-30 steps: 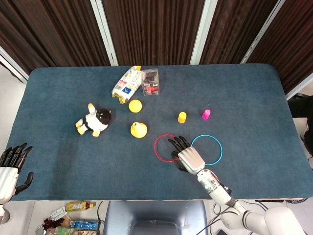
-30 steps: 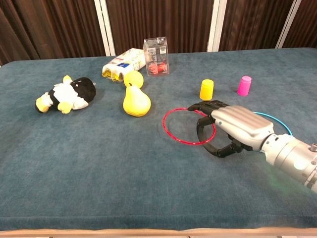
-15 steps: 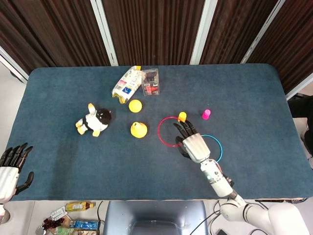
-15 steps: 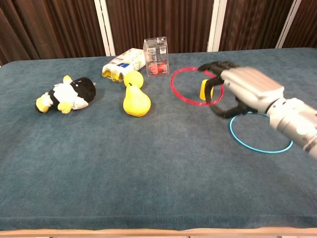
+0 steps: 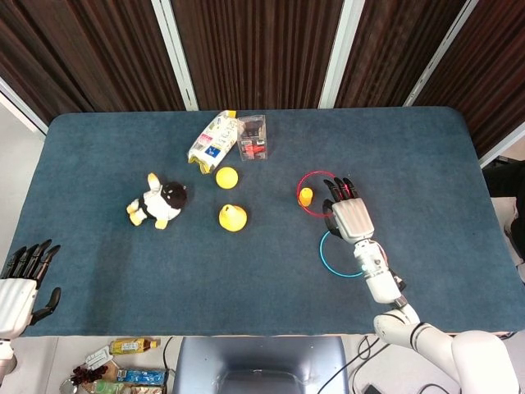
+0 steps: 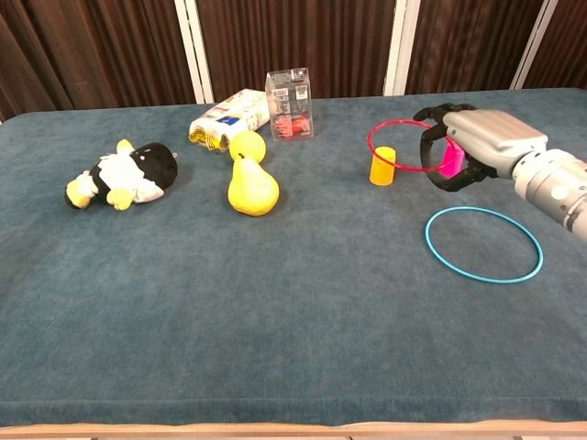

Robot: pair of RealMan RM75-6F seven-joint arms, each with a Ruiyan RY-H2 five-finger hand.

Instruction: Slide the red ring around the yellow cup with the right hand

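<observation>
- Since half a second ago, the red ring (image 6: 408, 147) has been carried further to the right and is now held above the yellow cup (image 6: 382, 166); from above, the cup is seen inside the ring's circle.
- One right hand (image 6: 466, 147) is seen with its fingers curled around the ring's right side, so the ring is gripped and lifted off the table (image 6: 275, 302).
- One left hand (image 5: 18, 283) is seen at the lower left edge, off the table, with fingers spread and nothing in it.
- Two rings are counted: the red one and one blue ring (image 6: 483, 243), which lies flat on the table near the right arm.
- Two small cups are counted: the yellow one and one pink cup (image 6: 451, 161), partly hidden behind the right hand.
- One plush toy (image 6: 124, 175), one yellow pear (image 6: 251, 188), one yellow ball (image 5: 226, 177), one snack bag (image 6: 228, 116) and one clear box (image 6: 289, 104) are also seen.
</observation>
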